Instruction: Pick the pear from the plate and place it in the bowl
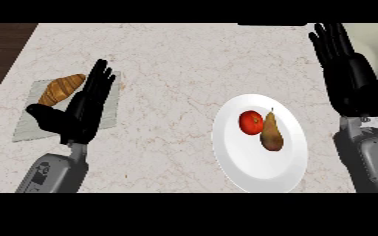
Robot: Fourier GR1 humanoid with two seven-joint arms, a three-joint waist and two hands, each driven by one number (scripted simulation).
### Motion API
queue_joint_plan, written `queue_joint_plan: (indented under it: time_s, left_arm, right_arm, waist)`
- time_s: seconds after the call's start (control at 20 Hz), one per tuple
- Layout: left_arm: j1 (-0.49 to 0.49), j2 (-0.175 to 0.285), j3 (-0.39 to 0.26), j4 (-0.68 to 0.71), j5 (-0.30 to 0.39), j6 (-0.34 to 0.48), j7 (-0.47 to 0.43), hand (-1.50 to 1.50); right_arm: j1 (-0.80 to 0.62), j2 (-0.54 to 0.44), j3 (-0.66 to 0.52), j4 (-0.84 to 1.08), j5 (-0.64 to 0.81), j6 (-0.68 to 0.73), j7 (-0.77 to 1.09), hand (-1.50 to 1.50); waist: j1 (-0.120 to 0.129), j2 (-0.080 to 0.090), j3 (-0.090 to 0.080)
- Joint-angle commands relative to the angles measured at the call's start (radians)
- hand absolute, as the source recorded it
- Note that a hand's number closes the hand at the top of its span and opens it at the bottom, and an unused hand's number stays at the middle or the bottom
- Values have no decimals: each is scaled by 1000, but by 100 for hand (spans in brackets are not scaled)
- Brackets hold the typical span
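Observation:
A brown-green pear (272, 135) lies on a white plate (260, 172) at the lower right of the counter, its stem pointing away from me. A red tomato (251, 122) sits against its left side on the same plate. My right hand (347, 75) stands open at the right edge, fingers straight up, to the right of the plate and apart from the pear. At the left my left hand (81, 107) is open too, fingers straight, over a grey mat. No bowl shows in this view.
A croissant (60, 89) lies on the grey mat (111, 112) at the left, partly behind my left hand. The marble counter (177, 70) stretches between the mat and the plate. A dark wooden strip (11, 42) borders the counter's upper left.

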Motion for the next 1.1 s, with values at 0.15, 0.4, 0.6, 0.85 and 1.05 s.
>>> queue_joint_plan:
  time_s: [0.15,0.4,0.6,0.85,1.05]
  left_arm:
    - [7,7,-43,16,-108,37,-29,0]
    - [32,38,-57,-26,-111,32,30,0]
    - [38,56,-28,-18,-96,2,37,0]
    - [19,9,-47,-55,-184,41,77,0]
    - [-22,-31,-42,7,-178,48,64,0]
  right_arm:
    - [61,43,152,134,-57,119,239,150]
    - [172,-7,191,213,280,-186,256,-150]
    - [293,155,160,14,226,-335,152,-150]
    - [326,101,201,-129,369,-345,218,-150]
    - [176,-24,170,-109,458,-284,513,-150]
  waist:
    - [0,-11,3]
    - [-18,-25,2]
    - [-31,-24,3]
    - [-18,-20,3]
    - [-22,-19,1]
